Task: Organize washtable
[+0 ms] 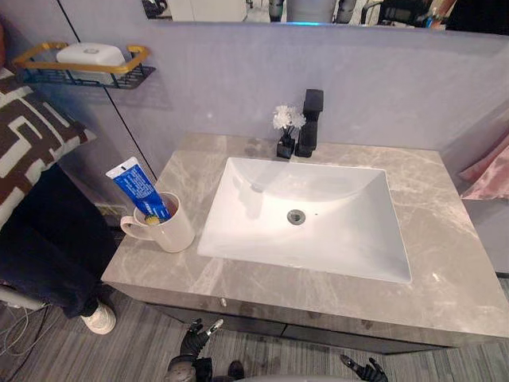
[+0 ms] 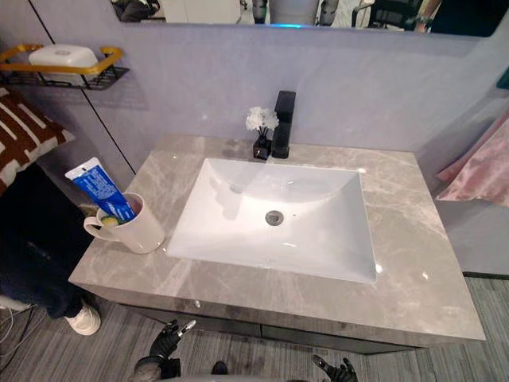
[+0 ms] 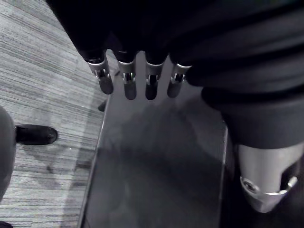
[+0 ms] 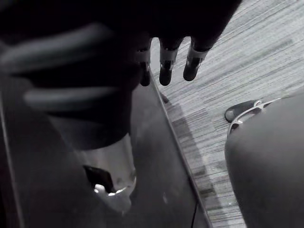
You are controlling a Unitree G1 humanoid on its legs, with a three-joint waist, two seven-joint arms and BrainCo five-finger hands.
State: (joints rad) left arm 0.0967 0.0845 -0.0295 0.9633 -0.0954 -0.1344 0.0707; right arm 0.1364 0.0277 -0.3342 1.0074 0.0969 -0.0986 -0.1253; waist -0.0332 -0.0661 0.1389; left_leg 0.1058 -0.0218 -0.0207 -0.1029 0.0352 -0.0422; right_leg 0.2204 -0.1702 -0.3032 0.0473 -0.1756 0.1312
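Note:
A white mug (image 1: 165,228) stands on the grey marble washtable (image 1: 445,239) left of the white sink (image 1: 306,215), with a blue toothpaste tube (image 1: 139,189) leaning out of it. A small black vase of white flowers (image 1: 287,127) sits beside the black faucet (image 1: 310,121) behind the basin. My left hand (image 1: 195,338) hangs below the counter's front edge at the left, its fingers (image 3: 128,78) relaxed and holding nothing. My right hand (image 1: 364,369) hangs low at the right, its fingers (image 4: 166,66) also straight and empty.
A wire wall shelf (image 1: 83,68) with a yellow rim holds a white soap bar (image 1: 90,54) at the upper left. A person in dark trousers (image 1: 40,247) stands left of the counter. A pink towel (image 1: 489,171) hangs at the right.

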